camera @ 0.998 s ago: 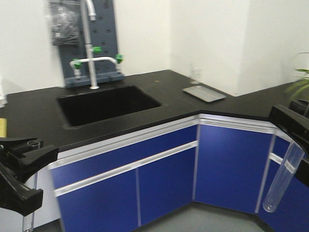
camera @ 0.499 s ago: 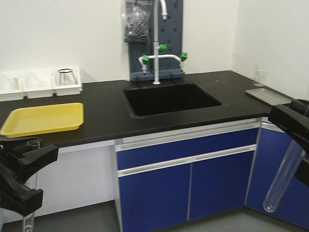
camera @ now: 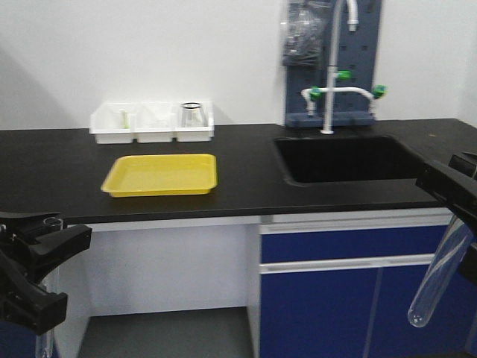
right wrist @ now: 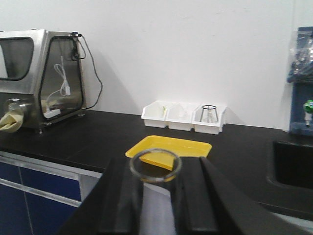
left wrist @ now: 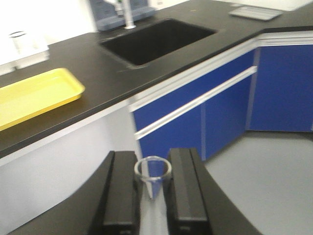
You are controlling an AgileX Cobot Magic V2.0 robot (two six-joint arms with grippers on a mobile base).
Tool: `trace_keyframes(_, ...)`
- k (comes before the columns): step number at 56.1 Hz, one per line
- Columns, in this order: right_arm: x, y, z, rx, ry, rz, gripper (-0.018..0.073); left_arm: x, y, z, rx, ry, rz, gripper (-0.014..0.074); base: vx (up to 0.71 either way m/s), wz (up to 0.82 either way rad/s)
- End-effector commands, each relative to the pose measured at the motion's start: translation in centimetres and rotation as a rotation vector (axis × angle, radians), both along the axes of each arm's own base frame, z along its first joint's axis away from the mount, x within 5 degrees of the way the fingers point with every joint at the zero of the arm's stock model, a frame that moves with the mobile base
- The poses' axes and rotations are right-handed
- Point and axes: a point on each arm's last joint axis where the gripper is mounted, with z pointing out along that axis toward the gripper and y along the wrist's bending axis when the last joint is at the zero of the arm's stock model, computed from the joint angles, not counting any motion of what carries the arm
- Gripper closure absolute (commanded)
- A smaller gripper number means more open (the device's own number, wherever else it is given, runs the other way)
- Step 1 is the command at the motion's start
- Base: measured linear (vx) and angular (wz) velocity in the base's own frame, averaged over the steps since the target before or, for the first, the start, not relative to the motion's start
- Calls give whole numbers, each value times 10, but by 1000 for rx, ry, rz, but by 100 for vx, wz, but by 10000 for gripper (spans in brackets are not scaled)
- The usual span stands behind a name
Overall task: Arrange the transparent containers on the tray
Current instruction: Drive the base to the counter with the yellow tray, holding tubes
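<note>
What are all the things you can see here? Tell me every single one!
Tray: 1, yellow, on the counter left of the sink.
Bins: 3, white, in a row by the wall behind the tray.
Flask: 1, clear, in the right-hand bin.
Counter: 1, black.
Sink: 1, black, set in the counter.
Tap: 1, white with green knobs, behind the sink.
Pegboard: 1, grey, on the wall behind the tap.
Cupboard doors: several, blue, under the counter.
Metal tray: 1, grey, on the counter past the sink.
Steel box: 1, silver, on the counter.
Left tube: 1, clear, in the left gripper.
Right tube: 1, clear, in the right gripper.
Grippers: 2, black.
</note>
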Motion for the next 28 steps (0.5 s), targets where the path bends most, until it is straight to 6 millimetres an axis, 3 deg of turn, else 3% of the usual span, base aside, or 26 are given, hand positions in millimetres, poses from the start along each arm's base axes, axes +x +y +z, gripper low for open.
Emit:
trace_keyframes(1,-1,-3,10,-29,-45,-30,572,-2,1,18,-63,-101,7,597,13,53)
trace_keyframes(28,0,-4,10,-27,-47,-38,572,-2,1,18,-63,-101,7,597,21,52)
